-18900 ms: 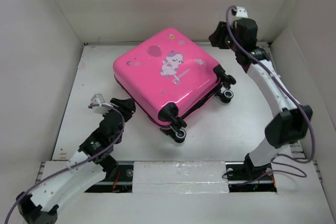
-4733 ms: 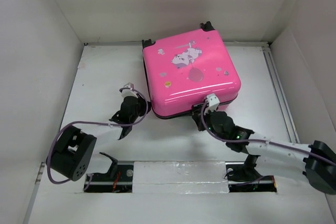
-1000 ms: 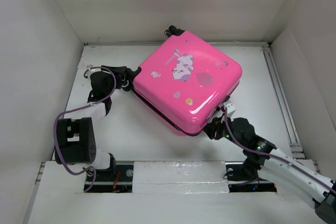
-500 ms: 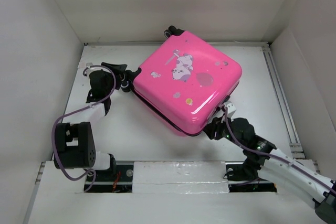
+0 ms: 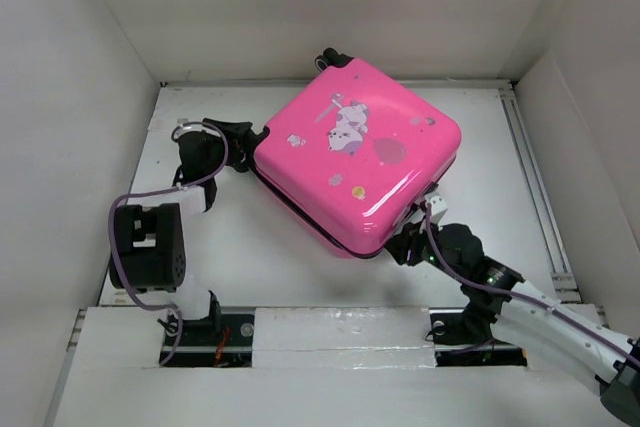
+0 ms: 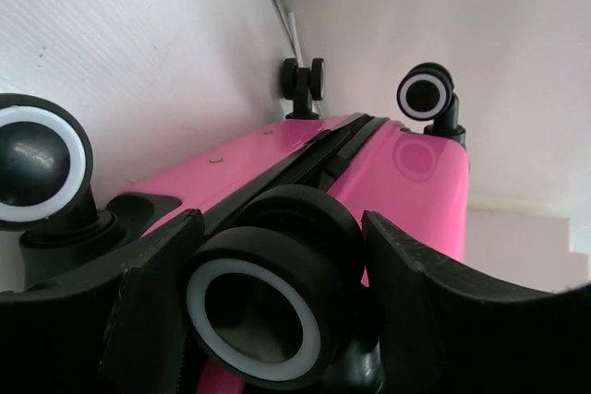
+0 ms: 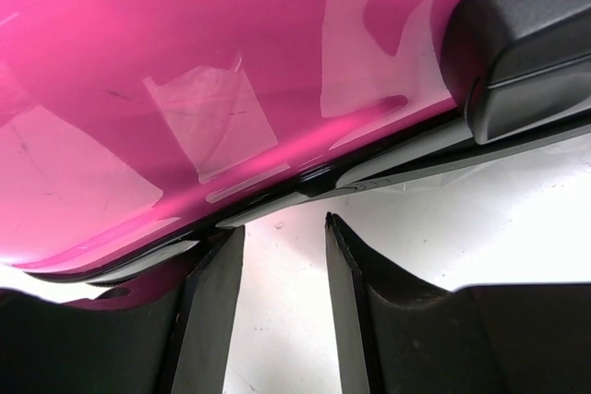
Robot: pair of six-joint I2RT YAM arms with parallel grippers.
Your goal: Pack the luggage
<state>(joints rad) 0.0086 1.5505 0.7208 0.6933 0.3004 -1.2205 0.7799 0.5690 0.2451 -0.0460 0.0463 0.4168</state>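
The pink luggage (image 5: 360, 162) is lying flat and zipped shut, sticker side up. It's turned cornerwise on the far middle of the table (image 5: 270, 267). The left gripper (image 5: 243, 137) is at its left corner, jaws spread wide with a black wheel (image 6: 263, 306) filling the gap and fingers (image 6: 152, 274) snug on both sides. The right gripper (image 5: 408, 244) is at the near corner, jaws narrow with only bare table showing between them, tips right by the dark seam (image 7: 369, 173).
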